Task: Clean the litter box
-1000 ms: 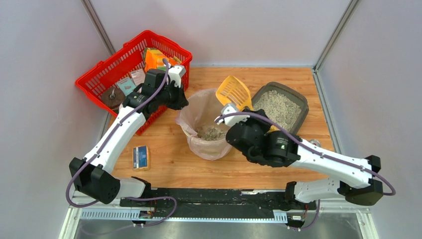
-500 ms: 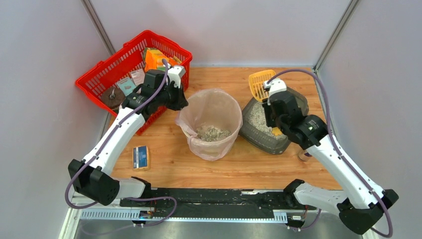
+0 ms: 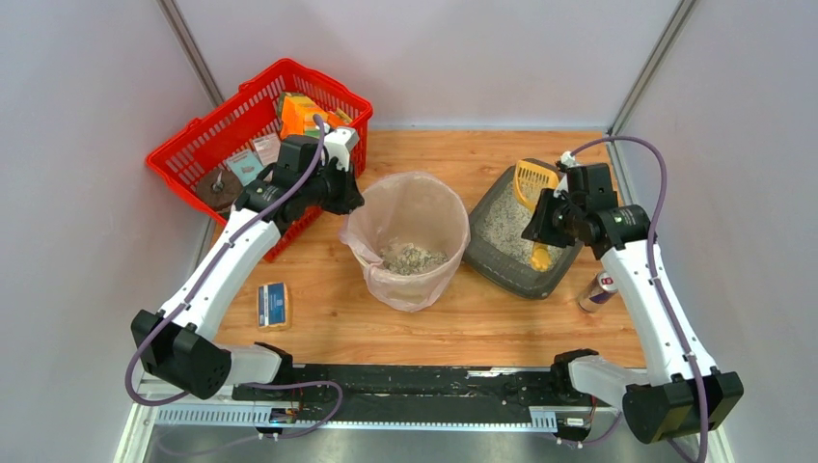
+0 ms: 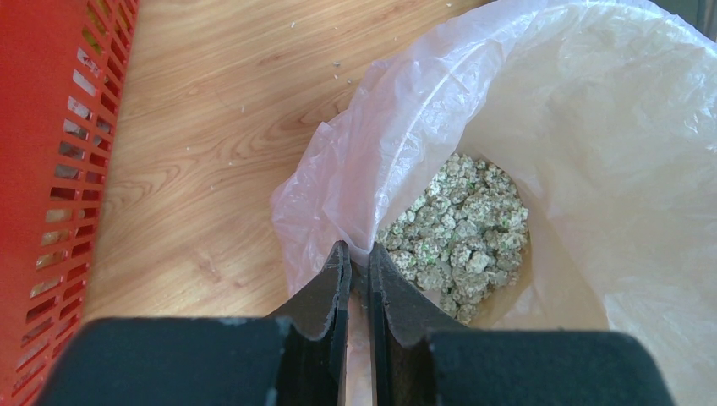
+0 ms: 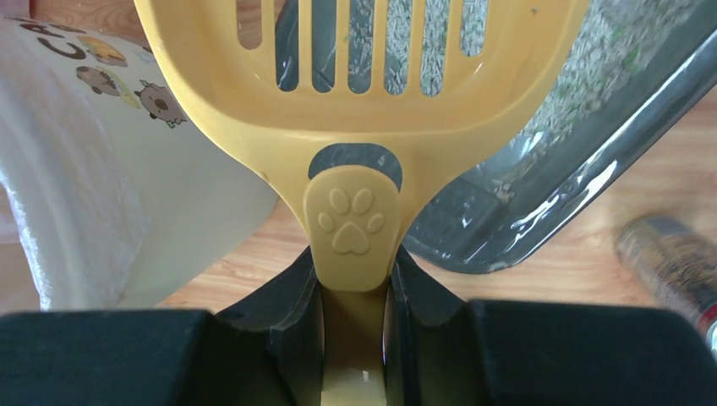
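The litter box [image 3: 513, 281], a dark grey tray of pale litter [image 3: 497, 217], lies right of the bin; it also shows in the right wrist view [image 5: 541, 220]. My right gripper [image 3: 552, 220] is shut on the handle of a yellow slotted scoop [image 3: 531, 177], whose head hangs over the far part of the tray. In the right wrist view the gripper [image 5: 353, 264] clamps the paw-print handle of the scoop [image 5: 355, 93], which looks empty. My left gripper [image 3: 349, 200] is shut on the clear bag liner at the bin's left rim, seen in the left wrist view [image 4: 353, 258].
The round beige bin [image 3: 424, 289] holds litter clumps [image 4: 461, 237] in its liner [image 4: 592, 127]. A red mesh basket [image 3: 217, 111] with goods stands at back left. A small blue packet [image 3: 274, 304] lies front left. A can [image 3: 596, 291] stands right of the tray.
My right arm has swung the scoop from over the bin to the right, over the litter box, and turned its head down towards the litter. My left arm has not moved.
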Motion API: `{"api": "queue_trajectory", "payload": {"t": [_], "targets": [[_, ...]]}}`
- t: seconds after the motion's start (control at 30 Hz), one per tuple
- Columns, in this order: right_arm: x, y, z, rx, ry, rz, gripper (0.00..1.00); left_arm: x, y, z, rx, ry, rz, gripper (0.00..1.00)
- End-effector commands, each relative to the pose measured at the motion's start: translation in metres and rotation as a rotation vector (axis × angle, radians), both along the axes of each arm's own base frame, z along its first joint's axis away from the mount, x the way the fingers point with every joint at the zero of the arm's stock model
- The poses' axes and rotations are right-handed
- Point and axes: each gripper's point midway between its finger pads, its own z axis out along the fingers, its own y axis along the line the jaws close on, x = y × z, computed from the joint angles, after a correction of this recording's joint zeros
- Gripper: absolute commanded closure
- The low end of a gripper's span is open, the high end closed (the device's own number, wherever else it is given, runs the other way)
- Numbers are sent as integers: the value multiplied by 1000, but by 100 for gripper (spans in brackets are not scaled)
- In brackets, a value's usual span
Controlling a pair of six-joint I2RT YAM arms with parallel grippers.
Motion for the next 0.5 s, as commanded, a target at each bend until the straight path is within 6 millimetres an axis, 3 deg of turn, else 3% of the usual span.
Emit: {"api": "queue_trajectory", "payload": {"t": [0.0,0.3,0.47], "targets": [[-11,-1,-5,124,134,-105,100,-8,-11,28,-88,-47,-37,100],[-7,-23,-30,55,364,-256,100,-11,-11,35,-100,-68,-41,100],[12,-40,-41,-49,409,-311,100,-12,-11,37,-105,-69,-44,100]]}}
